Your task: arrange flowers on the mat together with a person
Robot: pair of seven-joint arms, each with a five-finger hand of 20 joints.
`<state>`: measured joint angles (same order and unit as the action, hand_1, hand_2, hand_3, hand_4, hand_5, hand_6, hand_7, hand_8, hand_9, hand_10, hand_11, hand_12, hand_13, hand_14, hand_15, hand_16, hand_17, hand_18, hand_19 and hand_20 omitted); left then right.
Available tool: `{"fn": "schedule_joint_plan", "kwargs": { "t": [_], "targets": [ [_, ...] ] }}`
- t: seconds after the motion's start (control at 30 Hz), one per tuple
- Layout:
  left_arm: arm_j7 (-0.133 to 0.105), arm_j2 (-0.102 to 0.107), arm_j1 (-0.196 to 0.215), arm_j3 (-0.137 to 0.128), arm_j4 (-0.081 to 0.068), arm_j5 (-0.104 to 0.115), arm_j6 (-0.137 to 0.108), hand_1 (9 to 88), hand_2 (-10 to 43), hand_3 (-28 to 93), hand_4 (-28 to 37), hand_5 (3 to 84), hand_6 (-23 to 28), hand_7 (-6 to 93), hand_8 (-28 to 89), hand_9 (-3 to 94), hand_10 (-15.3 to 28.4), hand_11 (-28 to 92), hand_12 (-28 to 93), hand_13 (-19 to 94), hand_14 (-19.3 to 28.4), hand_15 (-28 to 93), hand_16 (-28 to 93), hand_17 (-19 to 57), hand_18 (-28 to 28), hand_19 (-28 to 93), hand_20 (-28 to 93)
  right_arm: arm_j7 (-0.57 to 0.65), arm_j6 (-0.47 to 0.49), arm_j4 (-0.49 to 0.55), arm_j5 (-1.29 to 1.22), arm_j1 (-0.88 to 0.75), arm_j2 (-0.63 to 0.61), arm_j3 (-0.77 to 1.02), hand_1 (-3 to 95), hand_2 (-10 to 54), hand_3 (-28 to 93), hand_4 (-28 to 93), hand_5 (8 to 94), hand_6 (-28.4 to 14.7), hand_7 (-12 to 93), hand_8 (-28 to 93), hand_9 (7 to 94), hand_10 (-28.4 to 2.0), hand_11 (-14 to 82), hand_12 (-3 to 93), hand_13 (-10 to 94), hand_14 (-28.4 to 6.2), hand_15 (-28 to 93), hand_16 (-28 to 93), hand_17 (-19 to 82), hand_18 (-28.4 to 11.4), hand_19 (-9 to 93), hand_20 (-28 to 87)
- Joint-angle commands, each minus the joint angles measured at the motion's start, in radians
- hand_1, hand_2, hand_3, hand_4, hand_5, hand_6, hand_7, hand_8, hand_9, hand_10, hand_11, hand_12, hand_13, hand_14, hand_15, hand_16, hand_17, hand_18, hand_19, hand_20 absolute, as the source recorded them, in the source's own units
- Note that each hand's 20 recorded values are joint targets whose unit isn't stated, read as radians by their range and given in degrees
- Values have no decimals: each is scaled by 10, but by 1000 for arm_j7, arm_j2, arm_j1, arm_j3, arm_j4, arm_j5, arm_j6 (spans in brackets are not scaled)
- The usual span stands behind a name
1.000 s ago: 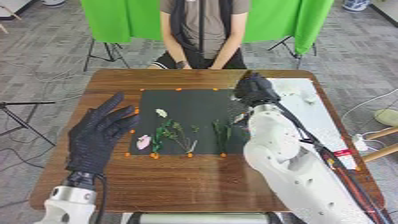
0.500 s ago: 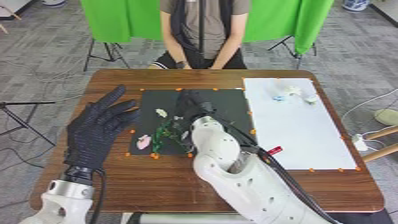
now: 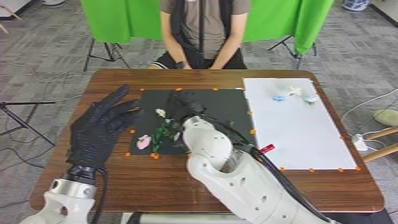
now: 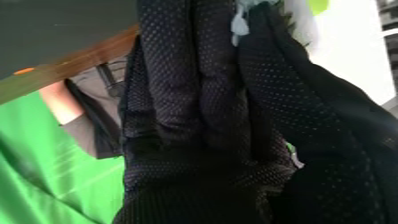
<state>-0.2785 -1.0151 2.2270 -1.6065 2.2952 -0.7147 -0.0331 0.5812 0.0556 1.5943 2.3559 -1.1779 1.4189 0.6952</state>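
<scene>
A: We're live at the brown desk (image 3: pixel 133 187), and the left hand (image 3: pixel 93 131) is over its left side, right beside the dark mat (image 3: pixel 224 101). What's the grip there?

B: Nothing in it! Palm free, fingers relaxed and spread. Now look at the right hand (image 3: pixel 186 104), out above the dark mat, left of its middle and toward the far edge!

A: Has it got anything?

B: It has! From the wrist, the right hand (image 4: pixel 200 135) is pinching a pale flower (image 4: pixel 240 24), white and bluish, between thumb and fingers, right up by the tips. How much of the stem it grips, I can't tell.

A: And on the dark mat itself?

B: A pink flower (image 3: pixel 144 142) near the left edge, green sprigs (image 3: pixel 159 138) just beside it, and a small white flower (image 3: pixel 161 113) farther up, close to the right hand. The right arm hides part of the mat.

A: Over on the white sheet (image 3: pixel 302 142)?

B: A little cluster at the far end: a blue flower (image 3: pixel 278 98) with white blooms (image 3: pixel 292 91) right near it!
</scene>
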Motion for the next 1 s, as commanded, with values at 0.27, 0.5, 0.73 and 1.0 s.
{"fn": "schedule_joint_plan", "kwargs": {
  "t": [0.27, 0.5, 0.73, 1.0],
  "targets": [
    [-2, 13, 9, 9, -2, 14, -12, 197, 59, 751, -283, 370, 96, 101, -82, 374, 223, 251, 118, 284, 284, 505, -93, -33, 284, 802, -158, -3, 105, 8, 56, -13, 12, -2, 475, -95, 805, -283, 702, 29, 134, -108, 763, -115, 182, 189, 651, -89, 509, 157, 165, -147, 718, 71],
    [-2, 17, 16, 4, 3, 16, -22, 203, 59, 754, -283, 370, 97, 101, -82, 374, 223, 252, 118, 286, 284, 506, -94, -34, 284, 801, -160, -19, 147, 25, 86, -21, 17, 6, 441, -95, 837, -283, 698, 30, 142, -136, 736, -128, 225, 137, 635, -101, 541, 112, 153, -150, 707, 91],
    [2, 18, 13, 8, 3, 16, -23, 211, 57, 762, -283, 370, 97, 102, -82, 374, 223, 253, 118, 286, 284, 507, -95, -33, 284, 802, -161, -13, 173, 28, 93, -13, 18, 5, 405, -95, 847, -283, 706, 28, 141, -136, 713, -143, 228, 140, 611, -111, 568, 91, 141, -152, 704, 99],
    [6, 16, 20, 5, 6, 17, -26, 216, 58, 764, -283, 370, 97, 102, -82, 374, 223, 255, 117, 285, 284, 507, -95, -33, 284, 804, -165, -29, 200, 43, 106, -30, 25, 20, 375, -95, 848, -283, 713, 27, 138, -136, 646, -155, 230, 135, 548, -131, 607, 70, 125, -158, 697, 109]
  ]
}}
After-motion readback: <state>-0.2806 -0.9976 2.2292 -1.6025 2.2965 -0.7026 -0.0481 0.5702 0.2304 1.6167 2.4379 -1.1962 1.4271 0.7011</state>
